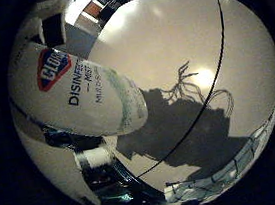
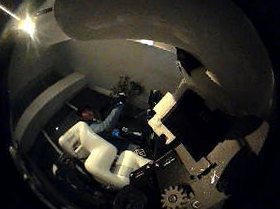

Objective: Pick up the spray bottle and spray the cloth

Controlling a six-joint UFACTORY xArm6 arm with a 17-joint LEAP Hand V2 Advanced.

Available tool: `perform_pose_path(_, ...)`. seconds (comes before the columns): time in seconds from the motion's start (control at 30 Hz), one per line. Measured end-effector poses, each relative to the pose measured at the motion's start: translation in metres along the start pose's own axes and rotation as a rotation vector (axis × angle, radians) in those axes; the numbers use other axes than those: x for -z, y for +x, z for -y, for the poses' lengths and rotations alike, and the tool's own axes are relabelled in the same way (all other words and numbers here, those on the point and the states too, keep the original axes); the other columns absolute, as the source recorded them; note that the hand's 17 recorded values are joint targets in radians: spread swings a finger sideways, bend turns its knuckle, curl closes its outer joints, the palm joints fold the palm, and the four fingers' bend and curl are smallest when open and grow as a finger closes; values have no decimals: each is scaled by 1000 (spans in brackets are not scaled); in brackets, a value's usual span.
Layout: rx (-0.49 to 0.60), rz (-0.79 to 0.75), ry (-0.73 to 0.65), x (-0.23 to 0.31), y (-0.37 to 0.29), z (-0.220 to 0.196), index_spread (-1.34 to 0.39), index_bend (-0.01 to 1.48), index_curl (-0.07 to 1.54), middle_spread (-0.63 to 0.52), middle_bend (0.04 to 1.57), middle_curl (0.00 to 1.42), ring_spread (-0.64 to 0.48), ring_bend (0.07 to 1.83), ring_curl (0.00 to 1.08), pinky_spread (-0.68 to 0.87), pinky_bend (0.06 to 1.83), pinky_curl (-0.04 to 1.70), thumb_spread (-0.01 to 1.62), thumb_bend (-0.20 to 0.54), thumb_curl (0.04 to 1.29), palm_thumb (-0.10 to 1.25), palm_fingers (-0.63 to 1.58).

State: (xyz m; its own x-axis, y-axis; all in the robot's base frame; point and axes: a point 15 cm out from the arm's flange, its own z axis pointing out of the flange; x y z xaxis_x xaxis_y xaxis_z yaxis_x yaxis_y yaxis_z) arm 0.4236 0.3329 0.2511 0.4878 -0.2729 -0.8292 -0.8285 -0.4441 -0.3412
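Observation:
The white spray bottle (image 1: pixel 76 97), with a red and blue label, fills much of the little finger side view and lies close against my palm. Its base hangs above the pale table (image 1: pixel 169 33), and the shadow of bottle and hand falls on the tabletop below it. My right hand (image 2: pixel 104 158) shows in the thumb side view with white fingers curled, black body and a gear beside them. The bottle's grey rounded body (image 2: pixel 162 31) arches over that view. A white cloth (image 1: pixel 220 180) with a blue grid pattern lies on the table at the edge of view, beyond the shadow.
A thin dark seam (image 1: pixel 220 57) runs in a curve across the tabletop. A dim room lies beyond the hand, with a bright lamp (image 2: pixel 26 24) and a long grey ledge (image 2: pixel 44 107).

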Motion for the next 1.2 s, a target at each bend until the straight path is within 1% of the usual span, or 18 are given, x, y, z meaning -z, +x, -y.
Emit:
perform_pose_path(0.13, 13, -14, 1, 3, 6, -1, -171, 1130, 664, -69, 1325, 579, -153, 1437, 561, -243, 1074, 962, 1016, -22, 687, 972, 1216)
perform_pose_path(0.27, 31, -18, -5, 2, 12, -3, -171, 1067, 632, -64, 1261, 553, -153, 1386, 533, -276, 1009, 893, 1042, -27, 612, 924, 1219)
perform_pose_path(0.37, 40, -12, -18, 0, 14, -7, -184, 924, 590, -73, 1185, 524, -157, 1339, 501, -342, 963, 815, 1035, -25, 557, 899, 1188)
perform_pose_path(0.4, 45, -15, -24, 0, 15, -9, -190, 850, 573, -78, 1154, 515, -158, 1315, 488, -365, 969, 788, 1031, -24, 539, 895, 1173)
perform_pose_path(0.47, 58, -29, -48, 0, 19, -14, -198, 750, 555, -89, 1106, 501, -173, 1288, 474, -394, 988, 760, 1026, -25, 519, 891, 1142)
perform_pose_path(0.5, 65, -38, -59, 1, 21, -17, -215, 679, 543, -94, 1069, 492, -191, 1252, 462, -417, 1000, 741, 1019, -24, 504, 888, 1117)
perform_pose_path(0.53, 73, -47, -68, 3, 24, -19, -232, 641, 535, -103, 1043, 486, -198, 1241, 457, -425, 1004, 730, 1016, -25, 495, 885, 1107)
perform_pose_path(0.63, 83, -65, -81, 10, 30, -23, -307, 503, 518, -145, 875, 453, -224, 1212, 451, -450, 1037, 700, 1005, -30, 468, 861, 1023)
perform_pose_path(0.67, 88, -69, -84, 11, 31, -23, -327, 464, 513, -153, 842, 448, -229, 1209, 451, -453, 1041, 692, 997, -30, 464, 852, 1012)
perform_pose_path(0.7, 89, -72, -86, 12, 32, -24, -355, 387, 500, -161, 825, 449, -235, 1210, 454, -461, 1044, 685, 995, -31, 457, 842, 971)
perform_pose_path(0.73, 89, -75, -90, 13, 33, -25, -378, 306, 484, -171, 801, 449, -240, 1215, 456, -466, 1054, 679, 997, -39, 445, 811, 940)
perform_pose_path(0.8, 92, -81, -100, 15, 35, -28, -408, 213, 464, -179, 752, 447, -246, 1205, 455, -481, 1066, 664, 1009, -38, 421, 762, 915)
perform_pose_path(0.83, 90, -81, -105, 17, 36, -30, -420, 165, 452, -181, 714, 445, -246, 1206, 460, -483, 1075, 661, 1015, -40, 403, 729, 862)
perform_pose_path(0.9, 83, -81, -113, 21, 39, -34, -434, 145, 425, -177, 660, 440, -247, 1209, 465, -481, 1088, 657, 1026, -39, 378, 680, 756)
perform_pose_path(0.97, 77, -76, -117, 26, 40, -37, -445, 164, 401, -170, 615, 438, -250, 1196, 461, -455, 1086, 649, 1026, -35, 354, 634, 655)
perform_pose_path(1.03, 75, -77, -119, 28, 41, -38, -448, 193, 405, -155, 571, 433, -232, 1144, 452, -416, 1074, 648, 1015, -38, 337, 598, 535)
perform_pose_path(1.13, 74, -82, -126, 32, 43, -40, -445, 199, 409, -129, 543, 427, -213, 1093, 431, -321, 1010, 627, 1005, -29, 324, 575, 438)
perform_pose_path(1.2, 72, -85, -127, 34, 42, -40, -440, 212, 418, -116, 538, 426, -198, 1058, 422, -227, 947, 617, 999, -32, 316, 559, 369)
